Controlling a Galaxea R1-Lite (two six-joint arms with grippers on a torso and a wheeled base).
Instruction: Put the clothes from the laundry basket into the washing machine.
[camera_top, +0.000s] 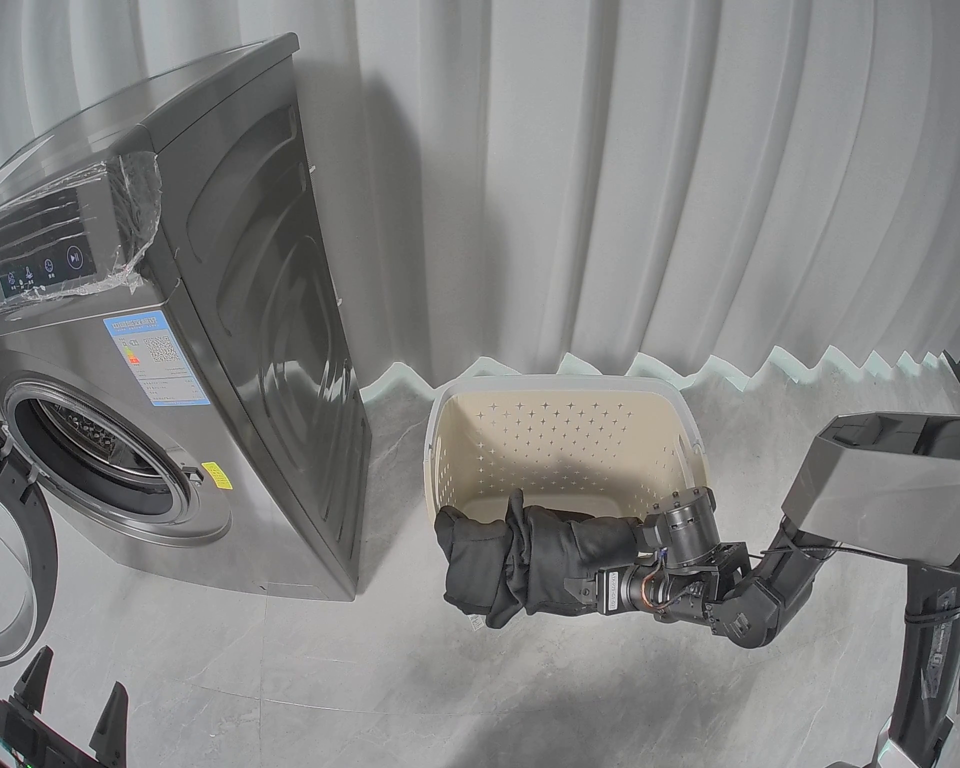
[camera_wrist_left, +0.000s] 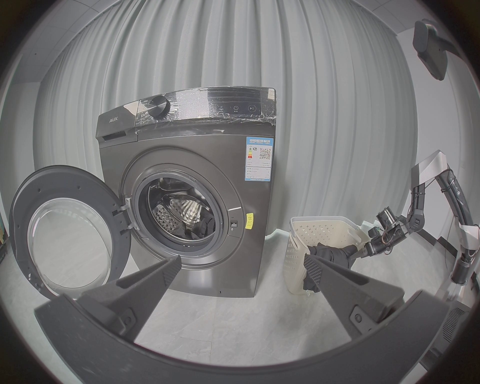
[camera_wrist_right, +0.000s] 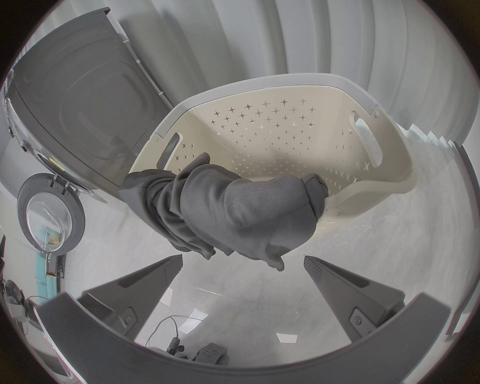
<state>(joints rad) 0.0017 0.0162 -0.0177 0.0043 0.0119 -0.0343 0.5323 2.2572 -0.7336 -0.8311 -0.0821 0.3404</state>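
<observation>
I count one laundry basket (camera_top: 560, 384), one washing machine (camera_top: 250, 330) beside it with its door open, and two dark clothes. One lies in the drum (camera_wrist_left: 204, 227). The other, a bunched grey garment (camera_wrist_right: 235, 210) with a mesh weave, hangs over the basket's near rim, just ahead of my right gripper (camera_wrist_right: 241, 258), fingers spread. My left gripper (camera_wrist_left: 241, 260), spread too, hangs well apart from the basket.

Staged laundry area of a studio type. Indicators: front-loading washing machine (camera_top: 200, 400) with plastic film (camera_top: 110, 215) over its control panel; white pleated curtain (camera_top: 650, 180) as backdrop; grey stone-look tiled floor (camera_top: 350, 680); perforated laundry basket (camera_top: 560, 383).
</observation>
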